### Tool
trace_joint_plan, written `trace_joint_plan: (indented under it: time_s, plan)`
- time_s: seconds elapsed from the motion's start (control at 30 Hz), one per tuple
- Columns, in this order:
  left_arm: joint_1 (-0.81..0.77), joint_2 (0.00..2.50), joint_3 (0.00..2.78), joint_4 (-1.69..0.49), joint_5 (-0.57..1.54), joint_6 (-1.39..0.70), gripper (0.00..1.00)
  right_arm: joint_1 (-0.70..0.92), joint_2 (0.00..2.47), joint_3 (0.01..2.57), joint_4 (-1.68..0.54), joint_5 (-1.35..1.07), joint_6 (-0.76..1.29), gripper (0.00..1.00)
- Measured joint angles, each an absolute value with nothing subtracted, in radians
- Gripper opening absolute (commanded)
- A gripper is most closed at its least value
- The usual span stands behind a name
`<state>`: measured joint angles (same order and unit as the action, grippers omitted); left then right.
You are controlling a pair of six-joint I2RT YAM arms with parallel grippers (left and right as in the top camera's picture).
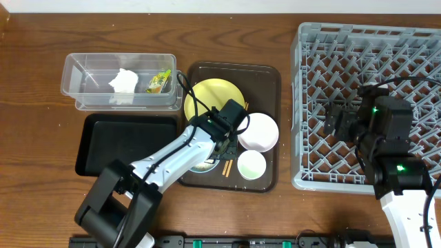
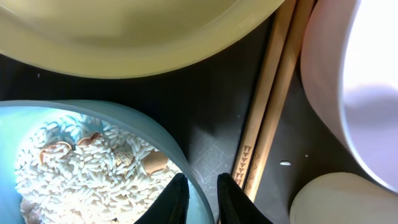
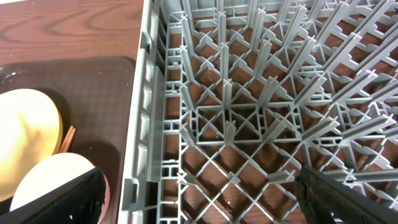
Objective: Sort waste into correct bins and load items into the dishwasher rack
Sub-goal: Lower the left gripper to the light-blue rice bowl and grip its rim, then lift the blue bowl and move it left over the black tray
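My left gripper [image 1: 224, 147] [image 2: 202, 199] is partly open around the rim of the light blue bowl [image 2: 124, 112], which holds white rice [image 2: 81, 168]. One finger is inside the bowl and one outside. The wooden chopsticks [image 2: 273, 93] lie just right of it. The yellow plate [image 1: 210, 96], white bowl [image 1: 258, 131] and pale green cup [image 1: 251, 165] sit around it. The tissue [image 1: 124, 83] and snack wrapper [image 1: 158, 83] lie in the clear tub [image 1: 76, 69]. My right gripper [image 1: 337, 120] [image 3: 199, 205] is open and empty over the left side of the dishwasher rack [image 1: 303, 103] [image 3: 249, 112].
The dishes sit on a dark brown serving tray [image 1: 269, 83] between the bins and the rack. The black tray [image 1: 89, 145] lies in front of the clear tub. The right wrist view also shows the yellow plate [image 3: 25, 137] and white bowl [image 3: 56, 180].
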<state>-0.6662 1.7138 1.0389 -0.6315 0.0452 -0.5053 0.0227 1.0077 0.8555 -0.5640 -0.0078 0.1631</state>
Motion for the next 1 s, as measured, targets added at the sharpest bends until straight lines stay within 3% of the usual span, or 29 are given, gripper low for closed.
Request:
trace_joint_plan:
  time_s: [0.17, 0.27, 0.6, 1.0]
  plan:
    - [-0.666, 1.714, 1.038, -0.632, 0.045, -0.506, 0.19, 0.023, 1.008, 0.855, -0.564, -0.008, 0.163, 0.96]
    - [-0.666, 1.714, 1.038, -0.632, 0.045, -0.513, 0.06, 0.023, 1.008, 0.855, -0.564, -0.008, 0.163, 0.96]
    - [-0.670, 1.712, 1.039, -0.647, 0.030, -0.520, 0.06, 0.023, 1.008, 0.855, -0.564, -0.008, 0.163, 0.96]
    - [-0.632, 1.596, 1.128, -0.812, 0.100, -0.410, 0.06, 0.023, 1.008, 0.855, -0.564, -0.008, 0.163, 0.96]
